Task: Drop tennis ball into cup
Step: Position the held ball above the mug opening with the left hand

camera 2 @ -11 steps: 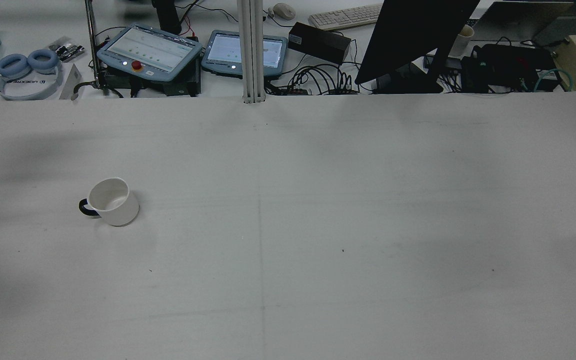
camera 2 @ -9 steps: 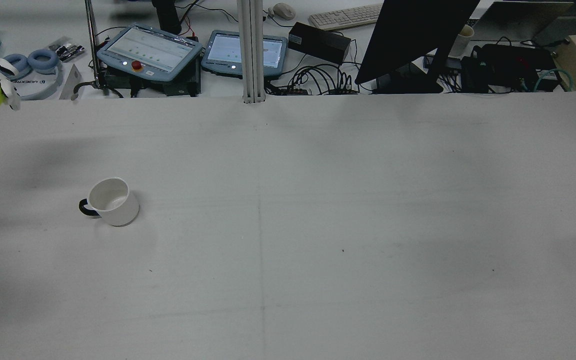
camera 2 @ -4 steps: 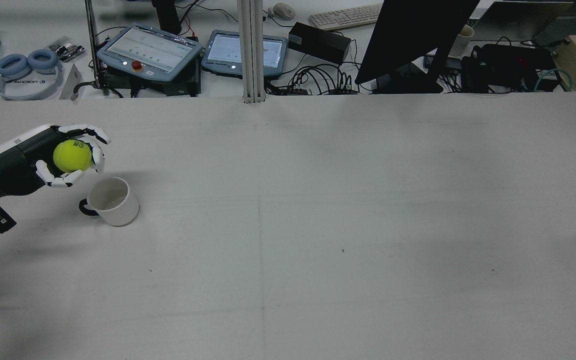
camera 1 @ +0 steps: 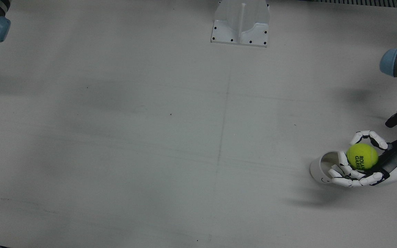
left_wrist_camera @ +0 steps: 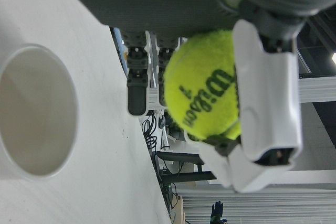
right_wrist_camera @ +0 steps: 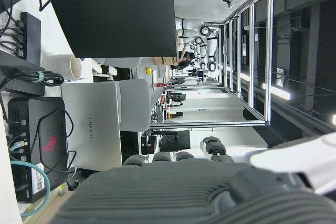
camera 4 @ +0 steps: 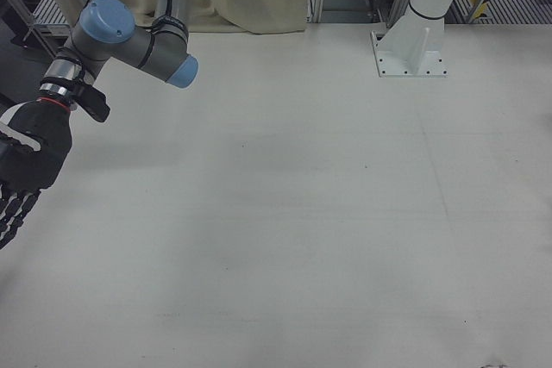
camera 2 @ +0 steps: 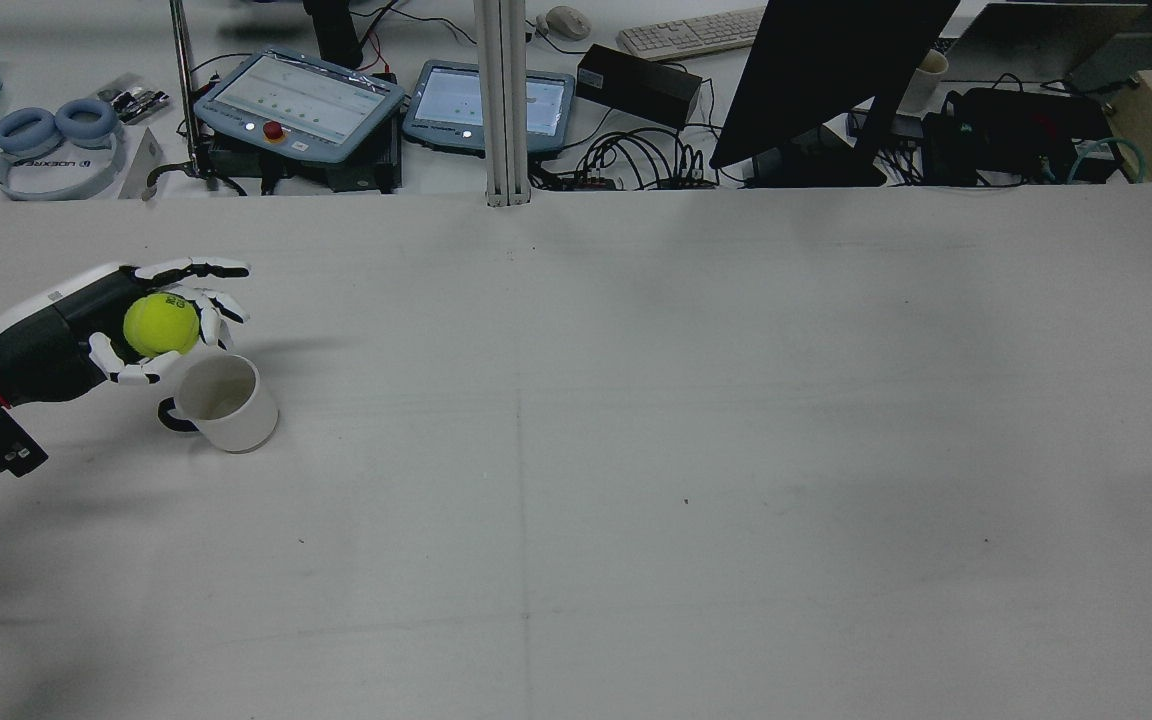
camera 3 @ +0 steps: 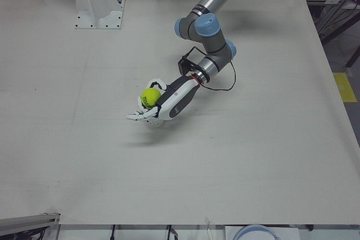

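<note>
My left hand (camera 2: 86, 330) is shut on a yellow tennis ball (camera 2: 161, 325) and holds it just above the far-left rim of a white cup (camera 2: 226, 403) with a black handle. Its upper fingers (camera 2: 198, 268) stretch out over the cup. In the front view the ball (camera 1: 362, 156) sits in the hand (camera 1: 374, 168) over the edge of the cup (camera 1: 322, 168). The left hand view shows the ball (left_wrist_camera: 202, 85) beside the cup's open mouth (left_wrist_camera: 37, 111). The left-front view shows the ball (camera 3: 150, 96) too; the cup is mostly hidden there. My right hand (camera 4: 26, 170) hangs open and empty at the table's side.
Beyond the table's far edge stand two teach pendants (camera 2: 301, 100), headphones (camera 2: 51, 140), a black monitor (camera 2: 826, 70) and cables. An arm pedestal (camera 1: 240, 22) is bolted at the table's robot side. My left arm's elbow (camera 3: 205, 29) reaches over the table.
My left hand came in from the far left with the ball and moved down to the cup. Its fingers have spread a little. The cup has not moved.
</note>
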Available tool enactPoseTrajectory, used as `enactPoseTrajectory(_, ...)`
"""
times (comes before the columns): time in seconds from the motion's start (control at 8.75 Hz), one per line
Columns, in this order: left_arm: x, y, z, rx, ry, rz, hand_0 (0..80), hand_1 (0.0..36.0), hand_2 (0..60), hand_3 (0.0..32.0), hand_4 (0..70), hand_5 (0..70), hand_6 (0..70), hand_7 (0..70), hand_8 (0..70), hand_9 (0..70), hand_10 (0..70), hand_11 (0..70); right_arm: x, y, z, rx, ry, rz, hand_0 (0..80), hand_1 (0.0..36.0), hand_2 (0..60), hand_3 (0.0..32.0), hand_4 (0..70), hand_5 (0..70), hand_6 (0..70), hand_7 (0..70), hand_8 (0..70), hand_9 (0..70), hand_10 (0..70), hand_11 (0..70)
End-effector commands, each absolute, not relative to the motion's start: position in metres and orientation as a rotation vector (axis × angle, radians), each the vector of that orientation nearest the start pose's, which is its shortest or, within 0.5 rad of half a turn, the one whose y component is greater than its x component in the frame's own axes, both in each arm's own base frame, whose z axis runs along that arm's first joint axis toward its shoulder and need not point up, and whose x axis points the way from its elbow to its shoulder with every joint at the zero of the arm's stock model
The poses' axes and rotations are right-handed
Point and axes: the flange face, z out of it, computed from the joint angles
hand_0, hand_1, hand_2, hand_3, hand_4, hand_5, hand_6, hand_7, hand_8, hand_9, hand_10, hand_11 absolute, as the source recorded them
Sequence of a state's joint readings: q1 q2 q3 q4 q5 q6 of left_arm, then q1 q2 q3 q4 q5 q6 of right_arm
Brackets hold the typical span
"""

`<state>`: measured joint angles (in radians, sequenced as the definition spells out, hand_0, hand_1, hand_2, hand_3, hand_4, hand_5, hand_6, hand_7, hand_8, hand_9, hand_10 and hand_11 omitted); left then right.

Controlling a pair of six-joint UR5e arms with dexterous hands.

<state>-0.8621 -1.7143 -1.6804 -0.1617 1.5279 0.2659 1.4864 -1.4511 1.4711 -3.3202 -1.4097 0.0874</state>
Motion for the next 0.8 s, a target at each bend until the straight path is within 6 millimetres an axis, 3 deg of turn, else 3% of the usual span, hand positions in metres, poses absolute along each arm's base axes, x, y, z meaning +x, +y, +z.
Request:
enactPoseTrajectory(0.0, 0.264, -0.523, 0.548, -0.417, 2.243, -1.373, 61.6, 34.3, 51.0, 0.0, 15.0, 19.7, 50.0, 28.2, 22.3, 21.5, 24.3, 38.2, 0.105, -0.535, 0.691, -0.017, 1.973, -2.306, 0.0, 0.0, 0.0, 0.0, 0.0, 0.0, 0.0, 0.0, 0.0, 0.0, 0.0, 0.0)
enactPoseTrajectory(0.23, 0.278, -0.517, 0.551, -0.42, 2.237, -1.36, 56.7, 31.3, 50.2, 0.0, 13.8, 16.6, 38.7, 28.2, 20.0, 21.5, 23.6, 36.8, 0.105, -0.535, 0.691, -0.017, 1.973, -2.306, 0.0, 0.0, 0.0, 0.0, 0.0, 0.0, 0.0, 0.0, 0.0, 0.0, 0.0, 0.0)
enactPoseTrajectory(0.34, 0.283, -0.516, 0.556, -0.423, 2.239, -1.363, 56.6, 31.9, 49.7, 0.0, 13.6, 14.7, 28.3, 29.8, 17.9, 21.8, 23.6, 36.9, 0.105, -0.535, 0.691, -0.017, 1.973, -2.306, 0.0, 0.0, 0.0, 0.0, 0.0, 0.0, 0.0, 0.0, 0.0, 0.0, 0.0, 0.0)
enactPoseTrajectory(0.69, 0.287, -0.519, 0.555, -0.46, 2.254, -1.351, 54.9, 30.1, 52.9, 0.0, 14.1, 16.6, 40.7, 27.6, 20.3, 21.4, 24.1, 37.5, 0.105, -0.535, 0.691, -0.017, 1.975, -2.304, 0.0, 0.0, 0.0, 0.0, 0.0, 0.0, 0.0, 0.0, 0.0, 0.0, 0.0, 0.0)
